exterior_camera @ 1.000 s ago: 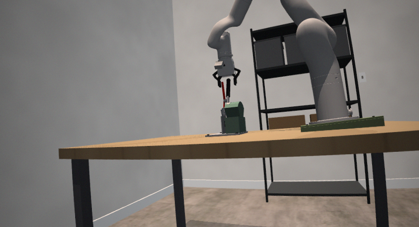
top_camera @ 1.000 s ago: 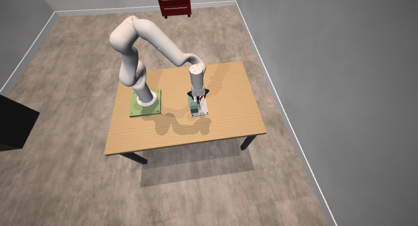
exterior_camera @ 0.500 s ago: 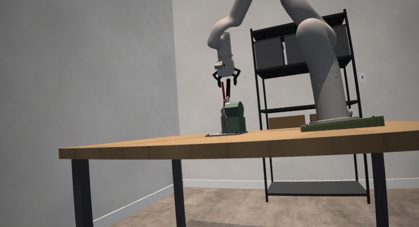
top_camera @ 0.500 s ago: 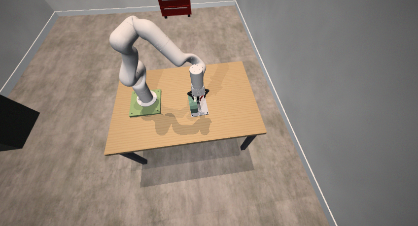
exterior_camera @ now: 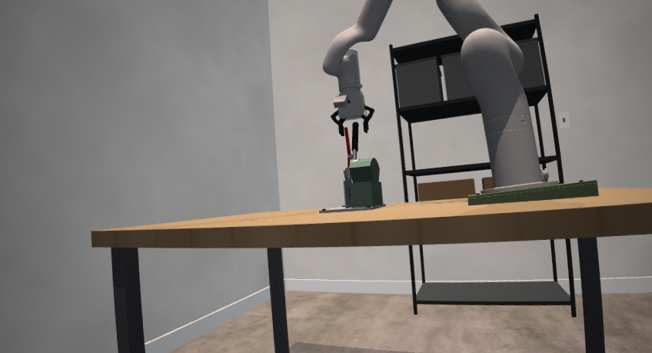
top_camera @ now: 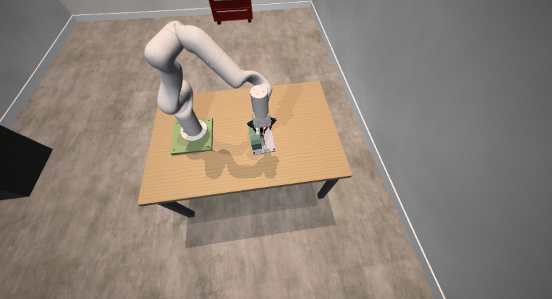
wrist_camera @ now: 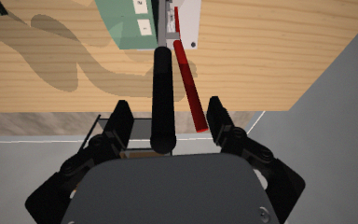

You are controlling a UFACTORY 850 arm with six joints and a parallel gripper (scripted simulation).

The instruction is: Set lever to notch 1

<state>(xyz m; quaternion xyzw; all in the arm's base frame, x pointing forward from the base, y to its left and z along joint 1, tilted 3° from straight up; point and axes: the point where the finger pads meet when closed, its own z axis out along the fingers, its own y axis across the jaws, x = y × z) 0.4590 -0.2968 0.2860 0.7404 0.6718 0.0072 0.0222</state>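
Observation:
The lever unit is a green housing [exterior_camera: 364, 183] on a grey base plate [top_camera: 264, 142] in the middle of the table. Its black handle [wrist_camera: 162, 98] stands upright, and the red bar [wrist_camera: 188, 84] is splayed away from the handle at its top. Small number plates [wrist_camera: 142, 16] sit on the green housing in the wrist view; their figures read 2 and 1. My gripper [wrist_camera: 170, 107] is open, with one finger on each side of the handle and the bar, touching neither. It also shows from the side [exterior_camera: 352, 129], just over the handle's top.
The arm's green mounting plate [top_camera: 192, 136] sits at the table's left. A black shelf rack [exterior_camera: 475, 134] stands behind the table. A red drawer cabinet [top_camera: 229, 2] is at the far wall. The table's edge lies close behind the lever unit in the wrist view.

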